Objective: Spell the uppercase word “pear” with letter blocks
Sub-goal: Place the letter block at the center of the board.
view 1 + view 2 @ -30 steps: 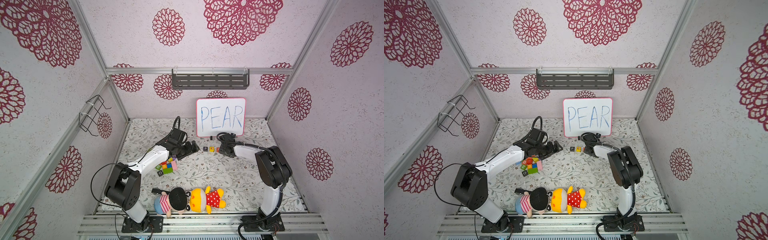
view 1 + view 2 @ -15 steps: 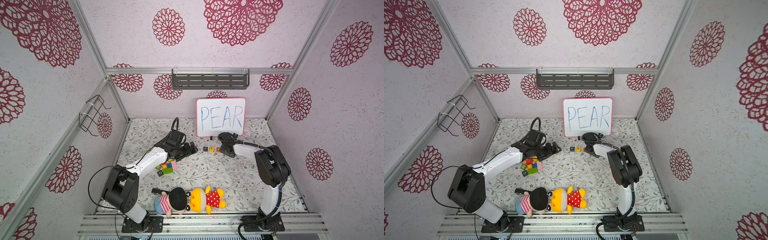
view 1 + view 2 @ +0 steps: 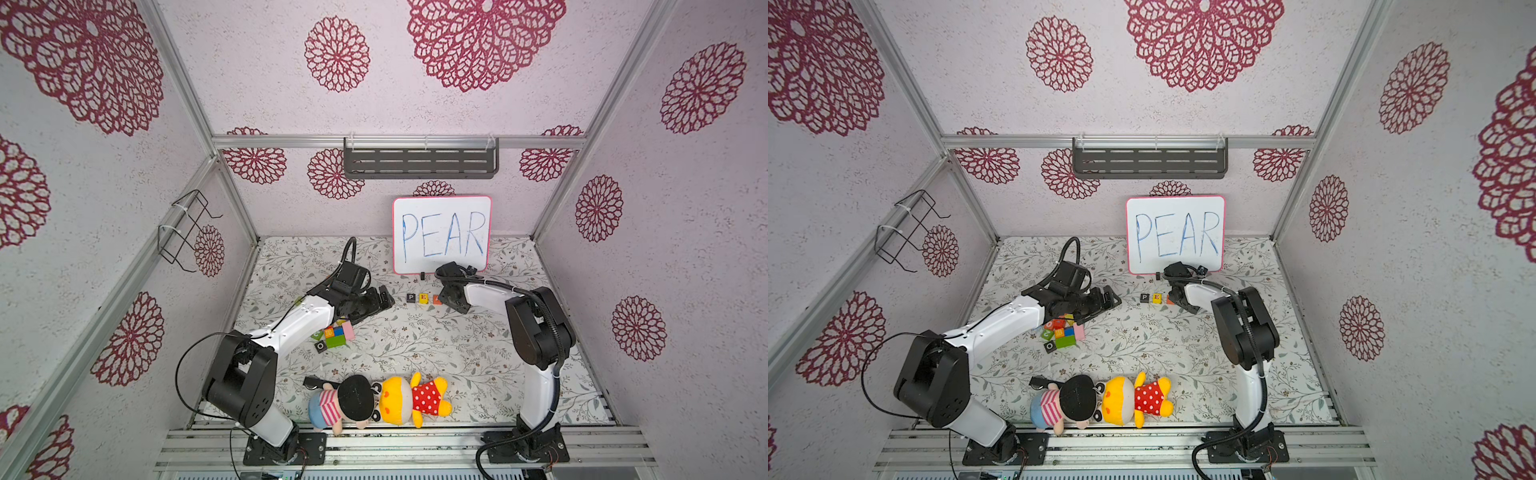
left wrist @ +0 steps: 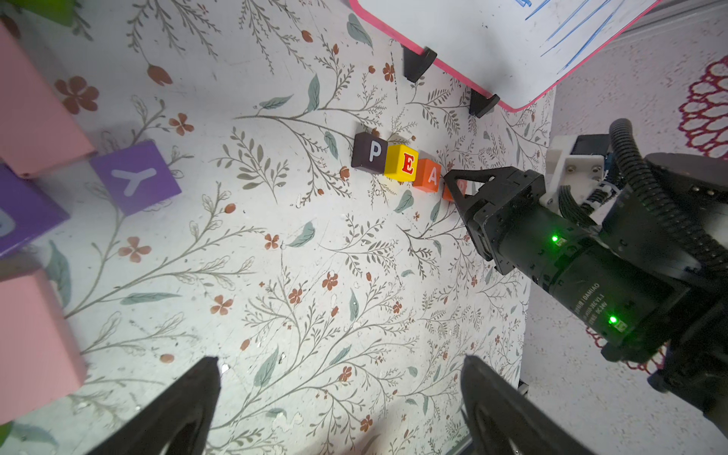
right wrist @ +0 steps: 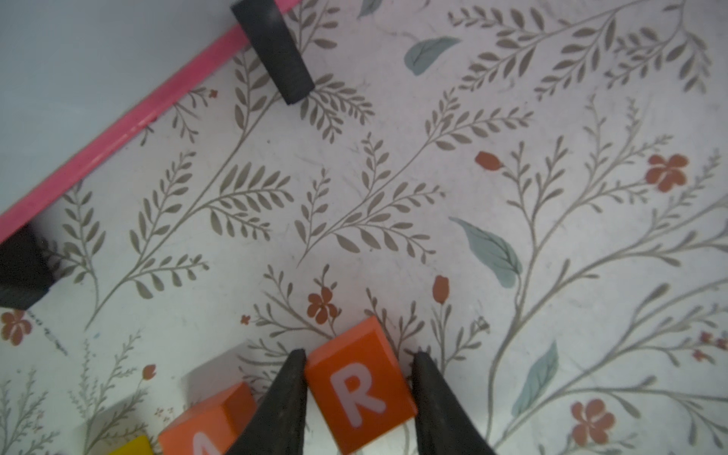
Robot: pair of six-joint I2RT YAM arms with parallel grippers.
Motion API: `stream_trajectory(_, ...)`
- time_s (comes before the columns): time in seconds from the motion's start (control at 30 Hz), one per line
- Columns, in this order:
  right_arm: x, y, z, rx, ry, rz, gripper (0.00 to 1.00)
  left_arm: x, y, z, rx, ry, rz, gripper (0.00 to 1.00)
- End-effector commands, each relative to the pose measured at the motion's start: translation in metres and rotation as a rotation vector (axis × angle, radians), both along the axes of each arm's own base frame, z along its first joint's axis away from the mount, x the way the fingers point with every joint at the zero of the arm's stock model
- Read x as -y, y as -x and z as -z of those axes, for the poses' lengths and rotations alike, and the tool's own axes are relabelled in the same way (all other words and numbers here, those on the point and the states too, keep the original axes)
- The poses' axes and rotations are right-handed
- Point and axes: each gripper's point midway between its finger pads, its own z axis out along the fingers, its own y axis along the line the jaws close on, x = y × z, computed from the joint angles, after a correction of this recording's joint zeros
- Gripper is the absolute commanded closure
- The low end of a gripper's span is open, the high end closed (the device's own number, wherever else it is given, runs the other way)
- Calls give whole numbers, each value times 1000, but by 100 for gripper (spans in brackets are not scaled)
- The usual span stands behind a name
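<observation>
**Scene, seen from the open front of the cell.**

- **Board** (image 3: 441, 235): stands upright at the back wall, lettered PEAR. It is judged to be the model for the row laid just in front of it.
- **Left gripper** (image 4: 339, 359): hangs well to one side of the board, above the mat. Its jaws are spread wide and hold nothing. It is probably parked there to leave the row uncrowded.
- **Right gripper** (image 5: 358, 354): sits low, just in front of the board, under its last letters. Its jaws are drawn in on R, one finger against each side face. That grip leaves the letter face up and readable.
- **Spare pile** (image 3: 334, 334): sits well apart from the board, near the left gripper. These blocks appear surplus to the word.
- **P** (image 4: 369, 153), **E** (image 4: 402, 168), **A** (image 4: 428, 179): lie in a row in front of the board, side by side in reading order.
- **R** (image 5: 360, 386): sits at the end of the row, just beside A. One finger stands in the gap between them, which explains the gap. Whether R rests on the mat or hangs just above it cannot be told. The word looks complete bar release.
</observation>
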Motion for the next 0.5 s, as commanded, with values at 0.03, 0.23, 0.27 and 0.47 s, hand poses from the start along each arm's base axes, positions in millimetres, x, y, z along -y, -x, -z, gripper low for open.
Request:
stream_trajectory(0.03, 6, 2, 1, -25, 18, 35, 73, -2, -5, -15, 49, 20, -8, 2)
stream_trajectory(0.23, 4, -1, 0, -28, 13, 24, 70, -3, -6, -15, 48, 20, -8, 2)
stream_trajectory(0.27, 3, -1, 0, -28, 10, 22, 69, -2, -5, -15, 48, 21, -5, 2)
stream_trajectory(0.47, 3, -4, -3, -23, 7, 19, 63, -3, -6, -16, 51, 19, -6, 2)
